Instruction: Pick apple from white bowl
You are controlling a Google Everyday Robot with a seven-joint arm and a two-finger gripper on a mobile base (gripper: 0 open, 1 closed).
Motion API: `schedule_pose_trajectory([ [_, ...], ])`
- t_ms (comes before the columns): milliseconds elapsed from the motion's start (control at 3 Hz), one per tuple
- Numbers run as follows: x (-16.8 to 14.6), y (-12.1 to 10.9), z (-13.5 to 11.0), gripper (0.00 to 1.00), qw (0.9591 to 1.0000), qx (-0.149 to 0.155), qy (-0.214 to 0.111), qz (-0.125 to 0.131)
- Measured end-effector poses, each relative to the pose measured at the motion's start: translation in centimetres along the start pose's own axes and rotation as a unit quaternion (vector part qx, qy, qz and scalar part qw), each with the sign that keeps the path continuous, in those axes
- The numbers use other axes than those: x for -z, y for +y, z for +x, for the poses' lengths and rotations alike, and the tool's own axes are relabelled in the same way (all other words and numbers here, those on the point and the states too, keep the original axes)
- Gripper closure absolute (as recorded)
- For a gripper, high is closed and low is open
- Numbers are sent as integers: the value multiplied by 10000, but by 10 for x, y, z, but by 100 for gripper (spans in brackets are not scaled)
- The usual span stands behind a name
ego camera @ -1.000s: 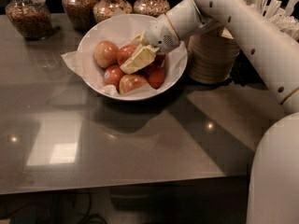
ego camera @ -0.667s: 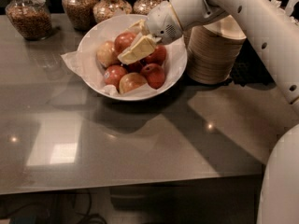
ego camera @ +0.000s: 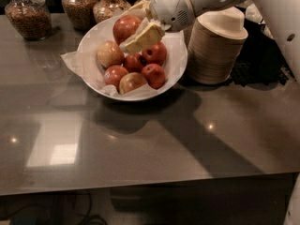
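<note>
Up out of the heap my jaws have come since a moment ago, and the apple has come with them; before, they were pressed down among the fruit. The bench is a dark grey, glossy slab that mirrors pale patches of light toward its front-left corner. Below the front edge it is dim, with cables on the floor. My arm reaches in over the back-right corner, its wrist turned toward the back edge. The jaws sit over the far side of the white bowl, clenched on the apple, with one pale finger across its right side. Six other apples lie in the bowl on one crumpled paper liner, so seven in all. One stack of beige bowls stands just right of the white bowl. I count four glass jars along the back edge, toward the back-left corner.
</note>
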State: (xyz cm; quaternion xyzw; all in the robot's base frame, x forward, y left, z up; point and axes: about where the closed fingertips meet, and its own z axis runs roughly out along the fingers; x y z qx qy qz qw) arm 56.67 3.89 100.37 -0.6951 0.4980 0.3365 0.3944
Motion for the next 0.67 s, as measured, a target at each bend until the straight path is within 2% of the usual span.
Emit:
schedule_pose_trajectory([
  [333, 14, 34, -15, 100, 9991, 324, 253, -65],
  [667, 14, 34, -15, 100, 9991, 324, 253, -65],
])
